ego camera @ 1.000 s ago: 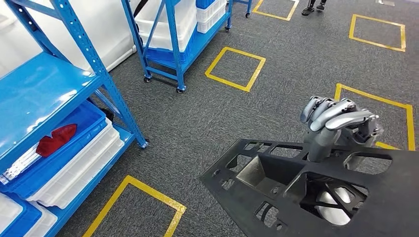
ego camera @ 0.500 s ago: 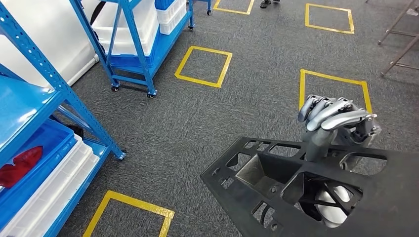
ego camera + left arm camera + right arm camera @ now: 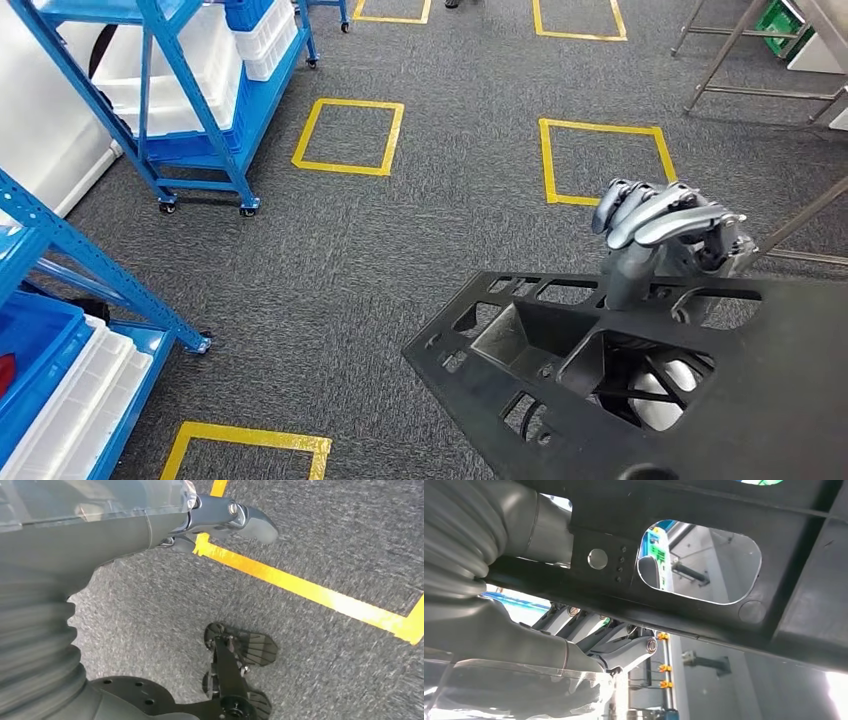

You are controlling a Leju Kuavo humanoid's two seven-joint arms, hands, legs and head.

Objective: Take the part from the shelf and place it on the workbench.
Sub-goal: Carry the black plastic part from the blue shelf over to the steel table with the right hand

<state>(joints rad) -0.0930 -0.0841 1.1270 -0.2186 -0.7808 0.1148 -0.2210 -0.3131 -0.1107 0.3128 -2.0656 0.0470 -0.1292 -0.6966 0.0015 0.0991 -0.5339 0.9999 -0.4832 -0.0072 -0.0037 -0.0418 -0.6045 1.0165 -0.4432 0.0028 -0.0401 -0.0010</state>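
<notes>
The part point(image 3: 620, 390) is a large flat black frame with several cut-outs. It is carried low at the right of the head view, above the grey carpet. My right hand point(image 3: 665, 235) grips its far edge, fingers curled over the rim. In the right wrist view those fingers point(image 3: 614, 640) wrap under a black bar of the part point(image 3: 684, 595). My left hand point(image 3: 225, 517) hangs over the carpet in the left wrist view, a dark finger stretched out with nothing in it.
A blue wheeled shelf point(image 3: 190, 100) with white bins stands at the back left. Another blue shelf point(image 3: 70, 260) with trays is at the near left. Yellow taped squares point(image 3: 345, 135) mark the floor. Metal table legs point(image 3: 720, 55) and a green crate point(image 3: 785, 20) stand at the back right.
The whole view has swung to the right: the shelves slid left and metal table legs came in at the back right. The right hand holds the part as before.
</notes>
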